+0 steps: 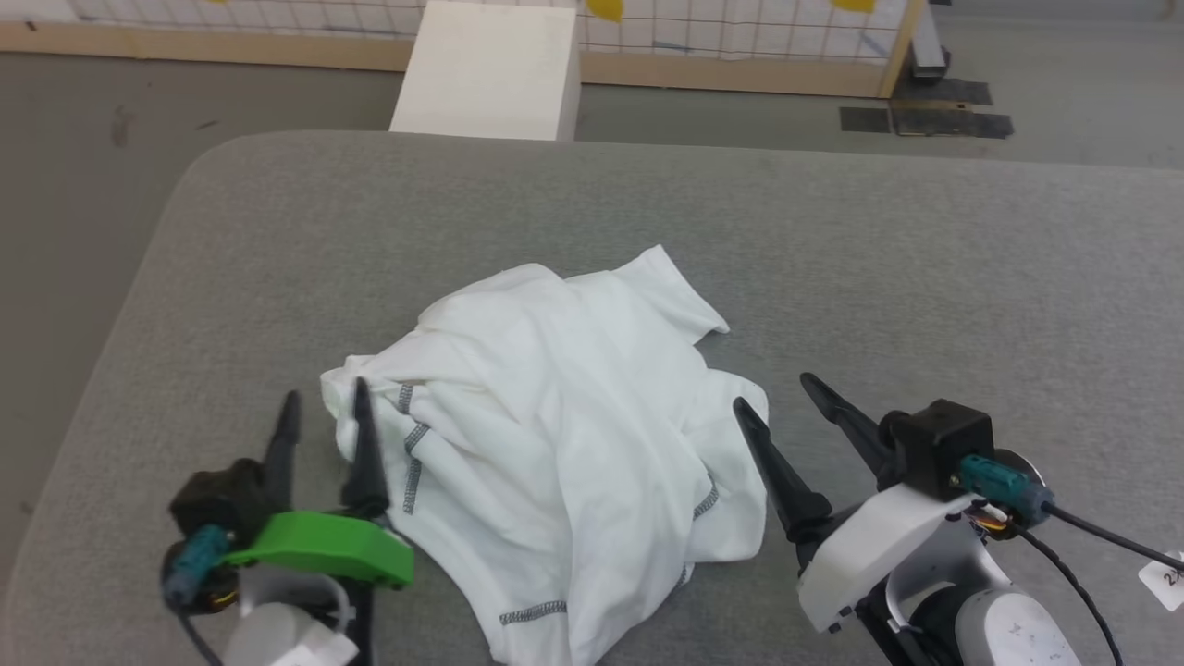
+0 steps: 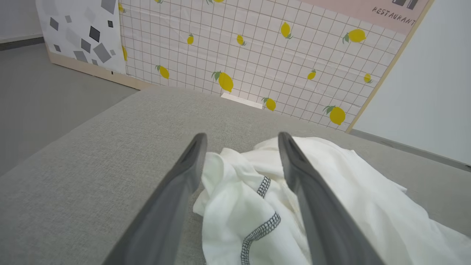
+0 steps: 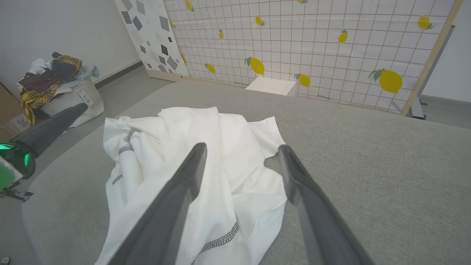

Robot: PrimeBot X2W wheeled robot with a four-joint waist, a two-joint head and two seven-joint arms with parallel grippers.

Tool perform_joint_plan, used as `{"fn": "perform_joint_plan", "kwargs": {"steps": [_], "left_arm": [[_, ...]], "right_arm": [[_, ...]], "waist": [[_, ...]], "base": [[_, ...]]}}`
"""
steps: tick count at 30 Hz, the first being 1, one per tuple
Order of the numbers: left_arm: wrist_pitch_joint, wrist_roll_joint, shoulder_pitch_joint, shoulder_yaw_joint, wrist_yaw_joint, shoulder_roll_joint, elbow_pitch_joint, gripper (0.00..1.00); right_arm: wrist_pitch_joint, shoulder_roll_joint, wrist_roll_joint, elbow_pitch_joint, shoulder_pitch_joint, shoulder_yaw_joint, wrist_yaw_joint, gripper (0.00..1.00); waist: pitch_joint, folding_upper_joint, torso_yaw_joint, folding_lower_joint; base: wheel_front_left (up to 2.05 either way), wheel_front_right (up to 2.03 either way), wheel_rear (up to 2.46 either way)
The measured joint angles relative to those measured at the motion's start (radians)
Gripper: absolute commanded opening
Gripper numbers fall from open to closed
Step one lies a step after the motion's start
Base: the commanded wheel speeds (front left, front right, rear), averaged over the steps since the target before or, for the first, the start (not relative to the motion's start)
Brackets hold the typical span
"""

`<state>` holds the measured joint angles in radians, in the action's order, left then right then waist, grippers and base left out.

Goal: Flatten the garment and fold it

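Note:
The garment (image 1: 555, 435) is a white shirt with dark grey stitching, lying crumpled in a heap on the grey padded table (image 1: 925, 277). My left gripper (image 1: 324, 407) stands open at the heap's left edge, one finger over the fabric and one over the table. In the left wrist view a bunched fold of the garment (image 2: 243, 206) lies between and below the spread fingers of the left gripper (image 2: 241, 141). My right gripper (image 1: 772, 393) is open just right of the heap, holding nothing. The right wrist view shows the garment (image 3: 228, 147) under and ahead of the right gripper (image 3: 243, 149).
A rigid white box (image 1: 490, 69) stands on the floor past the table's far edge, against a lemon-patterned grid wall (image 2: 257, 55). A laundry basket with mixed clothes (image 3: 55, 84) sits on the floor off the table's left side. The table's rounded left edge (image 1: 139, 305) is close to the left gripper.

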<state>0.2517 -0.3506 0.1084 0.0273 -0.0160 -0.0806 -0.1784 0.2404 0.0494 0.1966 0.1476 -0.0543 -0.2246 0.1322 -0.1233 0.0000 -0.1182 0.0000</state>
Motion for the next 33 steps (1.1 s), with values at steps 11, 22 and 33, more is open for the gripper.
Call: {"fn": "perform_joint_plan", "kwargs": {"steps": [11, 22, 33], "left_arm": [[-0.156, -0.072, 0.054, 0.270, -0.089, 0.026, -0.029, 1.00], [-0.488, -0.135, 0.126, 0.305, 0.024, 0.028, -0.077, 1.00], [-0.564, -0.163, 0.211, 0.303, 0.016, 0.001, -0.047, 0.00]], "right_arm": [[-0.001, 0.000, 0.001, 0.001, 0.008, 0.079, 0.000, 1.00], [-0.019, 0.001, 0.007, 0.004, 0.030, 0.121, 0.000, 1.00], [-0.046, 0.001, 0.025, 0.002, 0.033, 0.125, 0.000, 1.00]], "waist": [[-0.006, 0.0000, -0.029, 0.0000], [-0.008, 0.0000, 0.049, 0.0000], [-0.018, 0.0000, 0.109, 0.0000]], "base": [[0.00, 0.00, 0.00], [0.00, 0.00, 0.00], [0.00, 0.00, 0.00]]}}
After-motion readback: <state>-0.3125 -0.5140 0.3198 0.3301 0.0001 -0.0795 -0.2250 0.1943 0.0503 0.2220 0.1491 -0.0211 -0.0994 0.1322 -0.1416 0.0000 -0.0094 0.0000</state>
